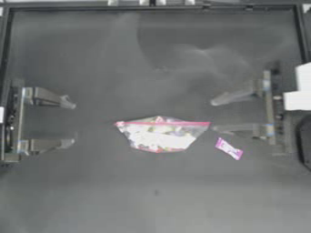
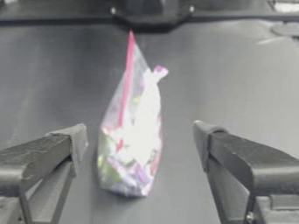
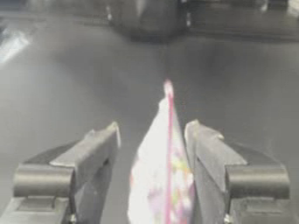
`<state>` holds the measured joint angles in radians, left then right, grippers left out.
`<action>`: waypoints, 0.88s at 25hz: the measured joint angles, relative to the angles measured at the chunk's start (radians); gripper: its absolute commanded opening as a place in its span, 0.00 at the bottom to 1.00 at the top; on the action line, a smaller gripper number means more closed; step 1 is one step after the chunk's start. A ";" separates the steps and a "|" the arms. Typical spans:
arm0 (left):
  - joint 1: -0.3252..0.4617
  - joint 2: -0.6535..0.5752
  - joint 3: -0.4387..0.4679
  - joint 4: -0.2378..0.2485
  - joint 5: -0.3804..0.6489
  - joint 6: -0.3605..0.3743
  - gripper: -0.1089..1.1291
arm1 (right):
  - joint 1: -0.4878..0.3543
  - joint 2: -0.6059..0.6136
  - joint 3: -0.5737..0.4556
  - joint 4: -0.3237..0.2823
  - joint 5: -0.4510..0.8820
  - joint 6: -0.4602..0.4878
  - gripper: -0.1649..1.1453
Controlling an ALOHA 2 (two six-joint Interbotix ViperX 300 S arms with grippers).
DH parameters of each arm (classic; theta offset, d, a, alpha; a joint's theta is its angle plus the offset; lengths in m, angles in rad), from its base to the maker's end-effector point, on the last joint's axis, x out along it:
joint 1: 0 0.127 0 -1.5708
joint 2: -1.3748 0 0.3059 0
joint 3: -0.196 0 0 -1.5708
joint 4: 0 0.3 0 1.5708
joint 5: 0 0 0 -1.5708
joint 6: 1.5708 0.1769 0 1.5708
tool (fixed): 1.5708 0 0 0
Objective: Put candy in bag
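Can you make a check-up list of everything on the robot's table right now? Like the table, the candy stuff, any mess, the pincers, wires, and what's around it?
Surface: dark table, bare apart from the two task things.
Job's things: the bag lies flat mid-table, pink seal strip along its far edge; the candy lies on the table beside the bag, toward the right arm's side, not touching it and not yet inside.
Clutter: nothing seen.
Grippers: left pincer open at the left side, holding nothing; right pincer open near the bag's right end, holding nothing.
Cables: nothing seen.
Surroundings: a raised rail along the table's far edge; a white block at the right edge, unclear what it is.
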<state>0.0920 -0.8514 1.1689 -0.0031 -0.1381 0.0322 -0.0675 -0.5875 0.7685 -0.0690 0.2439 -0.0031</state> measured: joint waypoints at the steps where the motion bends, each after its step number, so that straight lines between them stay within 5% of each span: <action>1: 0.005 0.009 0.002 0.000 0.000 0.000 0.90 | -0.002 0.032 -0.031 0.000 0.029 0.000 0.76; 8: 0.031 0.052 0.018 0.003 -0.003 0.018 0.90 | -0.003 0.219 -0.245 -0.008 0.244 -0.002 0.76; 22: 0.078 0.127 0.028 0.003 -0.049 0.020 0.90 | 0.009 0.472 -0.523 -0.011 0.453 -0.011 0.76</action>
<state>0.1703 -0.7240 1.1965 0.0000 -0.1871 0.0522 -0.0583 -0.1150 0.2454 -0.0798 0.6964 -0.0138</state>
